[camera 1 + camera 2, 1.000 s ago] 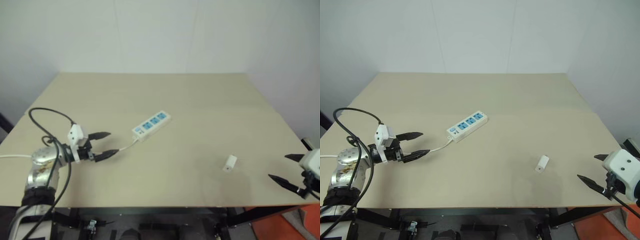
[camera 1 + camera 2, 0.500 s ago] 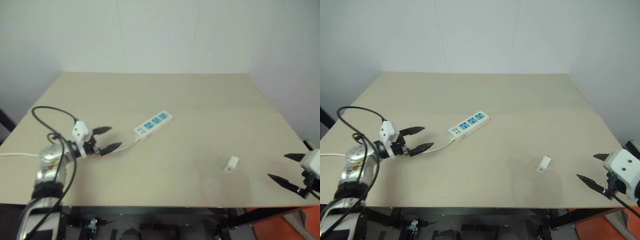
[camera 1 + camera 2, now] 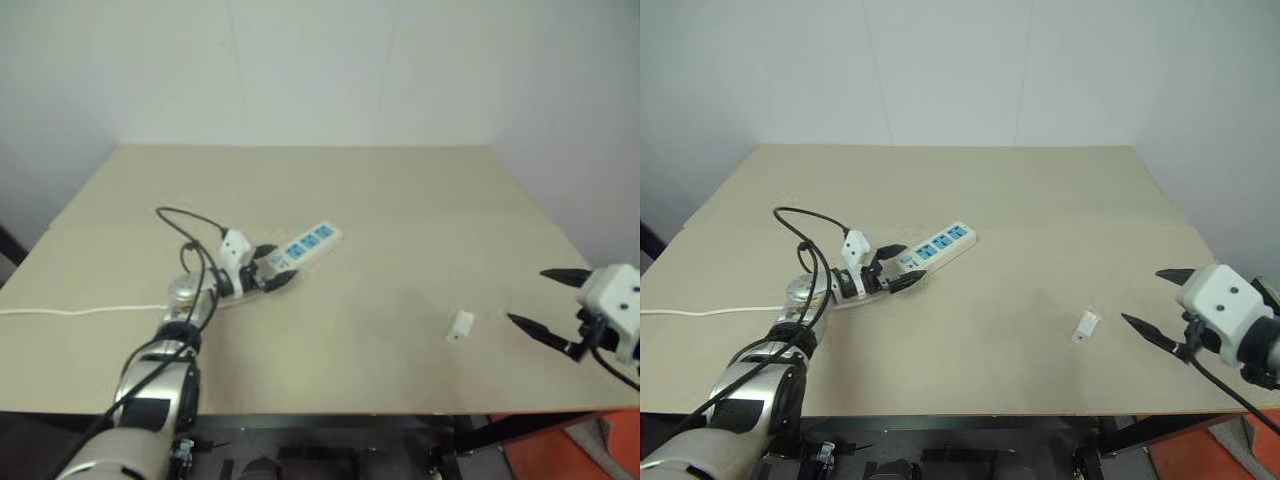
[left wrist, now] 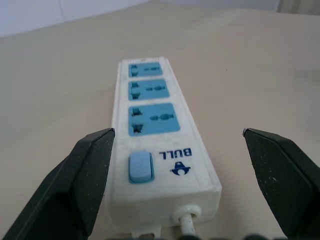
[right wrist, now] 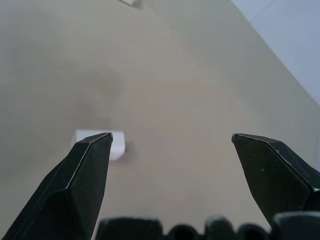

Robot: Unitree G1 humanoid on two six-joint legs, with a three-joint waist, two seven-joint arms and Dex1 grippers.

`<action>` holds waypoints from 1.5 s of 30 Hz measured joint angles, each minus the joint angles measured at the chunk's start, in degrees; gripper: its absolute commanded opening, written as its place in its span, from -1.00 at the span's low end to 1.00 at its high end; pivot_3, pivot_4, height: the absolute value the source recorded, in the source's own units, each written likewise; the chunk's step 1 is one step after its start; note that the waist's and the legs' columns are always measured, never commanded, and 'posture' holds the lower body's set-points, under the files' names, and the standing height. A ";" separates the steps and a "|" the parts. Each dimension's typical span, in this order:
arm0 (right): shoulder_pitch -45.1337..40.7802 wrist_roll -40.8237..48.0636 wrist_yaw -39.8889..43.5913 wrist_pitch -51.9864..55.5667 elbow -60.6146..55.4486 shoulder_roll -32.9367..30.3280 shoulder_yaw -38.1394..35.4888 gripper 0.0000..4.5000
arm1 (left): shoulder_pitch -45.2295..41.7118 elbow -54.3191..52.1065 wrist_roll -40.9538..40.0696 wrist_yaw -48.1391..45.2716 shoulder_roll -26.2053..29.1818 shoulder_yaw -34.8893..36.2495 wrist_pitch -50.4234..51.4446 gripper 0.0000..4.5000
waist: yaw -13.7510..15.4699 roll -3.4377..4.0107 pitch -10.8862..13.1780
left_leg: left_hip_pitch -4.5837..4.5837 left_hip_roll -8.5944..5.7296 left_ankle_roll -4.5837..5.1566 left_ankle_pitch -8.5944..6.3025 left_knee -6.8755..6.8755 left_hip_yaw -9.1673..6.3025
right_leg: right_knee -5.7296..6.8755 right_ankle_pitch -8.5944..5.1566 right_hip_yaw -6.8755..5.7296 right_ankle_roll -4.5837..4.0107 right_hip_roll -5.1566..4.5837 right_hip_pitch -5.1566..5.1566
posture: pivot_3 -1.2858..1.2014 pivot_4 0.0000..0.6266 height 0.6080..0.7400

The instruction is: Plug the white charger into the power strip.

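Little of the task is done, by the look of it: the charger [image 3: 1086,323] lies loose on the table [image 3: 1040,200], unplugged and ungripped, and all three blue sockets of the strip [image 4: 155,135] are bare. The left gripper [image 3: 894,267] has its fingers spread wide around the switch end of the strip, one finger on each side and the cord exit right at their base; neither pad appears to press on the casing yet, though contact is hard to rule out. It looks set to steady the strip. The right gripper [image 3: 1156,298] is also spread wide and holds nothing; the charger sits ahead of it and toward its left finger [image 5: 82,170], near but clearly apart, low on the table beneath the fingertips' line. Left to do: brace the strip, reach and pick up the charger, carry it across, line its prongs with a socket, and push it in.
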 measured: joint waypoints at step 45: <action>3.40 -2.43 -3.30 1.99 -2.39 1.50 0.89 1.00 | 0.41 2.05 4.00 -7.74 -0.69 0.53 2.39 0.47 | 0.14 0.24 -0.32 | 0.11 -0.13 0.00 0.00 -0.04 0.00 | 0.02 -0.07 0.03 0.11 -0.08 0.10 | 0.03 -0.52 1.00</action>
